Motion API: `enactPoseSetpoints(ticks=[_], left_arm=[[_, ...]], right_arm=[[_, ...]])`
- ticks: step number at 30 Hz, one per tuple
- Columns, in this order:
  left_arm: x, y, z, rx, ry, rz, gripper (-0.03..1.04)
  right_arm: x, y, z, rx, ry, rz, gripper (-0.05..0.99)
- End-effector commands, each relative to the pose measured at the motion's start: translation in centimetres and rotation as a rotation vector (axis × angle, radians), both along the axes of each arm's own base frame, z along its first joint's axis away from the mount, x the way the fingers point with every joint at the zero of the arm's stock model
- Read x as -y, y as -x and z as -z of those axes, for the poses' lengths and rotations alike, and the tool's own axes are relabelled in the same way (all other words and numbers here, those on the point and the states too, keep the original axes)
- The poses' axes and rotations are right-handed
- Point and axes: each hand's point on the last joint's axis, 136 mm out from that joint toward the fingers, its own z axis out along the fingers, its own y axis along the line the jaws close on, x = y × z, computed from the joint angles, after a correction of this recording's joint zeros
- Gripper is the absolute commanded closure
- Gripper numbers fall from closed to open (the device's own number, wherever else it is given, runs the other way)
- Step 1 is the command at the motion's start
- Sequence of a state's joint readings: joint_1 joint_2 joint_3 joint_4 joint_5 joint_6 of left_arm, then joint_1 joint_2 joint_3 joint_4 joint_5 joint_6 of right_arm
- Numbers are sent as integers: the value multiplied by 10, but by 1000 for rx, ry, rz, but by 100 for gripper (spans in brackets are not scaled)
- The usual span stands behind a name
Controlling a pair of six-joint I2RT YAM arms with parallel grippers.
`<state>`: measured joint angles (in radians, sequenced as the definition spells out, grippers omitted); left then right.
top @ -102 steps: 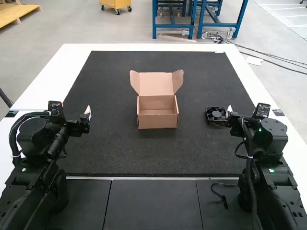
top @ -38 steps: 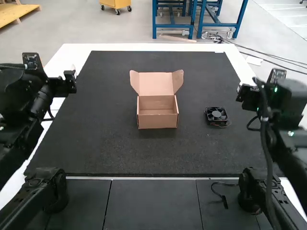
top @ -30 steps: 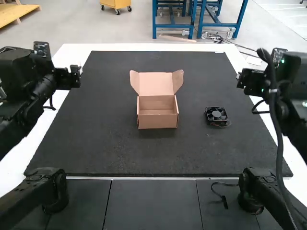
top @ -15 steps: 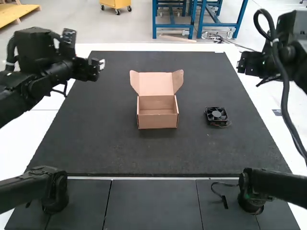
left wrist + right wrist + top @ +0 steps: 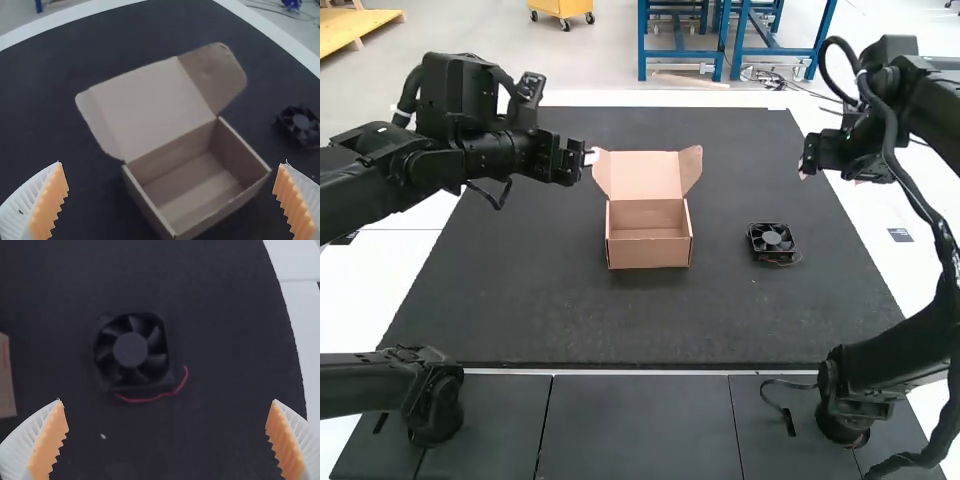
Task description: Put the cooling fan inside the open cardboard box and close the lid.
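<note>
While both my arms hang raised over the desk (image 5: 380, 210), the cardboard box (image 5: 648, 232) sits upright on the black mat (image 5: 520, 290), its top open and its inside bare. Its lid (image 5: 645, 172) stands up from the box's far wall, with a small tab bent out at each end.

My left gripper (image 5: 582, 158) hangs in the air just to the left of the box's lid, close by the left tab but not touching it. Its white ribbed fingers (image 5: 27, 212) with their orange pads (image 5: 50, 197) are spread wide apart and hold nothing. From my left wrist I look down into the box (image 5: 190, 180) between them, and the cooling fan (image 5: 300, 123) lies past the box's right side.

The cooling fan (image 5: 772, 241) lies flat on the mat to the right of the box, near it but apart, blades facing up. A thin red wire (image 5: 150, 396) curls out from one edge of the cooling fan (image 5: 132, 352).

My right gripper (image 5: 806, 165) hangs well to the right of the box, above the mat and farther back than the fan. Its fingers (image 5: 35, 445) are also spread wide and empty, and the fan sits between them in my right wrist view, untouched.
</note>
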<state>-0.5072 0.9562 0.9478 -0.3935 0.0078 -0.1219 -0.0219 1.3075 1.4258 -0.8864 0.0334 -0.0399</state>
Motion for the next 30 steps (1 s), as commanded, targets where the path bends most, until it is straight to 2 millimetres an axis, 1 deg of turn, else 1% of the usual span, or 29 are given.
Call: enactPoseSetpoints(ticks=[1,5,6,9,12,16,19,22,26,30], left_arm=[[1,6,-9,-1,33,-1,4],[-1,8,-5,-17,18,-4,4],[-2,8,-2,-25,7,-3,4],[-7,9,7,-19,-67,-2,4],[-12,9,11,6,-131,-3,4],[-16,9,11,44,-188,9,4],[-14,10,15,44,-204,22,4],[-14,10,13,54,-210,21,4],[-13,9,11,63,-205,21,4],[-13,9,9,69,-203,21,4]], right_arm=[[6,-1,2,-23,29,-28,3],[6,-6,11,-56,33,-40,3],[6,-7,13,-62,32,-41,3],[8,-9,21,-85,30,-36,3],[10,-10,29,-111,29,-31,3],[18,-11,43,-154,32,-22,3],[26,-13,53,-184,36,-19,3],[35,-14,62,-209,40,-23,3],[42,-19,75,-226,14,-43,3],[44,-27,86,-220,13,-77,3]])
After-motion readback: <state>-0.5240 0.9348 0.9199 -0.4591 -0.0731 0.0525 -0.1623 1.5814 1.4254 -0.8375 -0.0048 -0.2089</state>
